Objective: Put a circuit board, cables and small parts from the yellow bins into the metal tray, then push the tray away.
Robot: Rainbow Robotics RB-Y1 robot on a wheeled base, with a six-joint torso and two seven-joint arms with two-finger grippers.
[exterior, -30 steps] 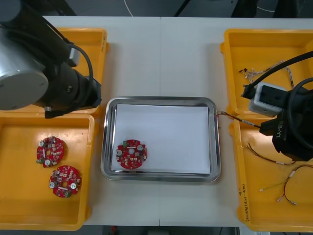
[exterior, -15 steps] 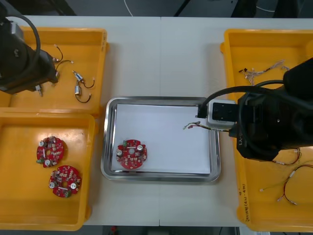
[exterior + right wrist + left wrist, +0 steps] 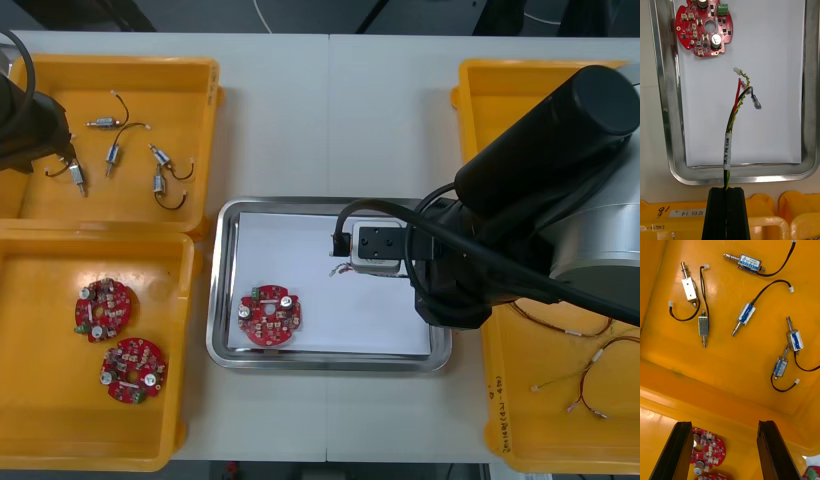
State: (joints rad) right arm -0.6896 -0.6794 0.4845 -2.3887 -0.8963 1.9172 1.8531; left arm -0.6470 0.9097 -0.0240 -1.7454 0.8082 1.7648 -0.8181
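1. While the right arm swings in from the right-hand yellow bins (image 3: 490, 90), the right gripper (image 3: 725, 191) now hangs over the right part of the metal tray (image 3: 325, 207). Its fingers are clamped on a red and yellow cable (image 3: 733, 116).
2. A second ago the cable's free end only reached the tray's right rim, and half a second ago it was over the tray's right part. Now its connectors hang above the white lining, near the round red circuit board (image 3: 269, 315) but apart from it.
3. The board has not moved and lies in the tray's left part, on the side nearest the robot.
4. Whether the cable's tips touch the lining cannot be told.
5. The left gripper (image 3: 724, 423) covered the far left yellow bin (image 3: 200, 80) a second ago and has since drawn out to that bin's outer side. Its fingers stand apart, holding nothing, above the small metal parts (image 3: 746, 313) with black leads scattered on the bin floor.
6. With the board delivered and the cable in place for release, the task looks under way. The small parts are still to be carried over, and the tray has yet to be pushed across the desk (image 3: 330, 110).
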